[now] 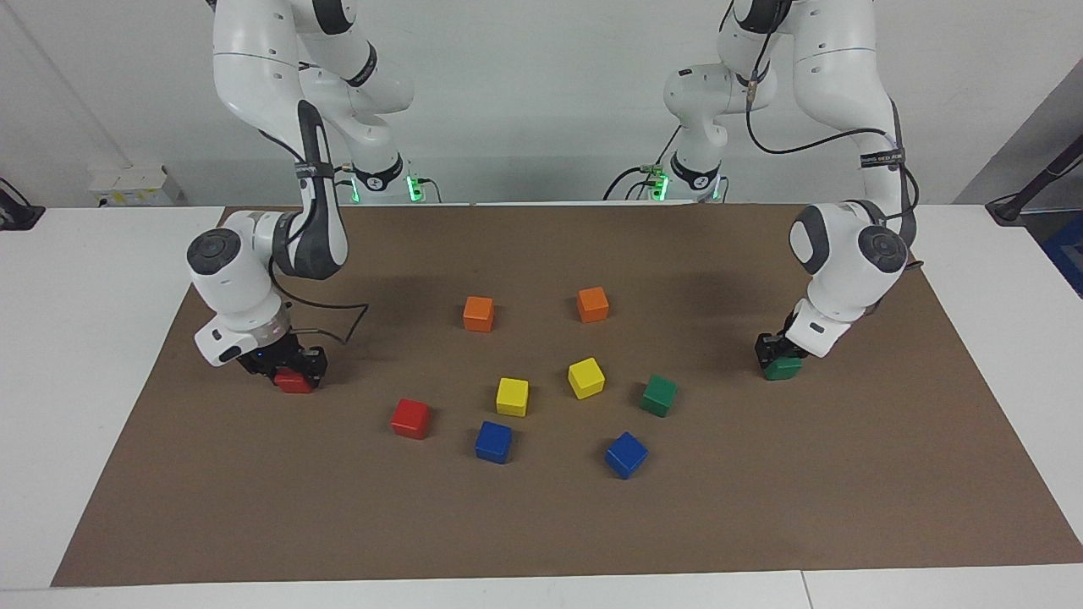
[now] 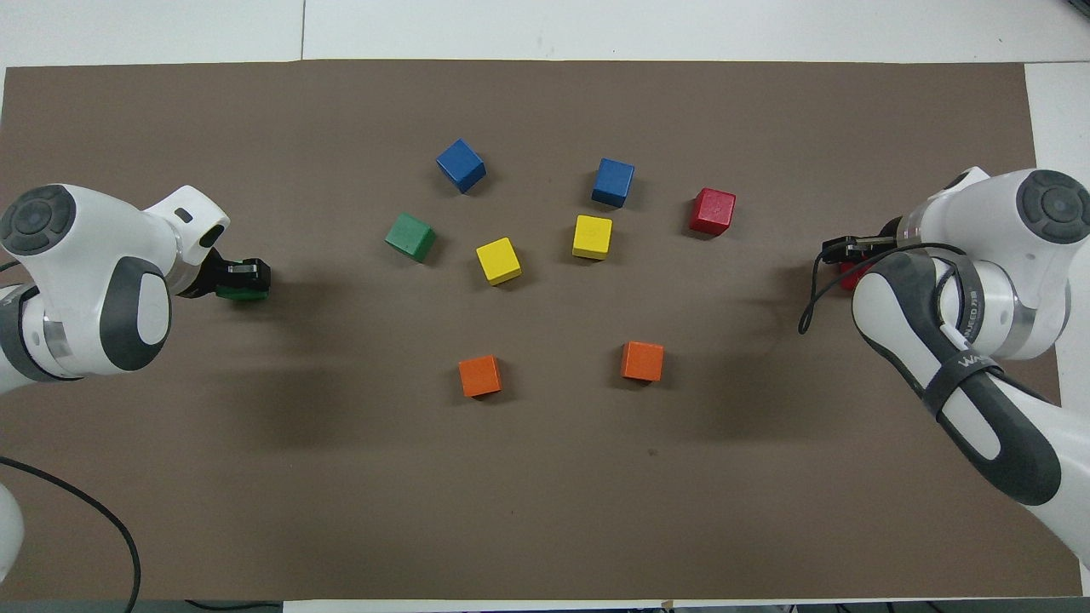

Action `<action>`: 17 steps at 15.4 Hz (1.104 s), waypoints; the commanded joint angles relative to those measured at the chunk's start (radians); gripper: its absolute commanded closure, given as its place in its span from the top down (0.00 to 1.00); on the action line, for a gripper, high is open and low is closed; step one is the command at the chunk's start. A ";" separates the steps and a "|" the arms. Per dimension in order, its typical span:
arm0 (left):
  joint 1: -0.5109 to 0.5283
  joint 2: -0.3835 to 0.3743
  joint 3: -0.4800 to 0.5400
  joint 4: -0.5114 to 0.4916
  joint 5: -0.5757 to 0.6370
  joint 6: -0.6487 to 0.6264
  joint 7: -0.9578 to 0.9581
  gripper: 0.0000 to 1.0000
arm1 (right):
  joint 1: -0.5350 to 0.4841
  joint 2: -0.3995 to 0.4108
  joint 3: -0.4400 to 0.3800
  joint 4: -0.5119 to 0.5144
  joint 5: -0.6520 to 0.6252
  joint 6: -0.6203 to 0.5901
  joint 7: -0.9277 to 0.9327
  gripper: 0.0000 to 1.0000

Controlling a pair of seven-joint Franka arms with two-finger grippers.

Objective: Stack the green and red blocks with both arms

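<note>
My right gripper [image 1: 292, 372] is low over the brown mat at the right arm's end and wide open over a red block [image 1: 294, 382]; in the overhead view this gripper [image 2: 851, 260] mostly hides that block [image 2: 847, 278]. My left gripper [image 1: 780, 357] is low at the left arm's end and open around a green block [image 1: 783, 370], which also shows under the gripper [image 2: 243, 279] in the overhead view [image 2: 238, 295]. A second red block [image 1: 410, 418] and a second green block [image 1: 658, 395] lie free on the mat among the other cubes.
Two orange cubes [image 1: 478, 313] [image 1: 592, 304] lie nearest the robots. Two yellow cubes [image 1: 512, 396] [image 1: 585, 377] sit mid-mat and two blue cubes [image 1: 493, 441] [image 1: 626, 454] lie farther out. The brown mat [image 1: 846, 507] covers the white table.
</note>
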 commanded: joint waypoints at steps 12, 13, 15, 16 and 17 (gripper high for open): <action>-0.336 0.179 0.006 0.381 0.002 -0.134 -1.083 1.00 | 0.263 0.289 0.006 0.535 -0.037 -0.248 0.563 1.00; -0.338 0.178 0.006 0.373 0.008 -0.134 -1.167 1.00 | 0.267 0.303 0.006 0.539 -0.038 -0.244 0.578 1.00; -0.336 0.182 0.006 0.378 0.011 -0.099 -1.270 1.00 | 0.269 0.314 0.006 0.538 -0.032 -0.201 0.598 1.00; -0.338 0.182 0.006 0.373 0.014 -0.085 -1.273 1.00 | 0.272 0.322 0.006 0.538 -0.034 -0.190 0.609 1.00; -0.339 0.182 0.006 0.360 0.017 -0.067 -1.273 1.00 | 0.272 0.326 0.006 0.536 -0.032 -0.184 0.610 1.00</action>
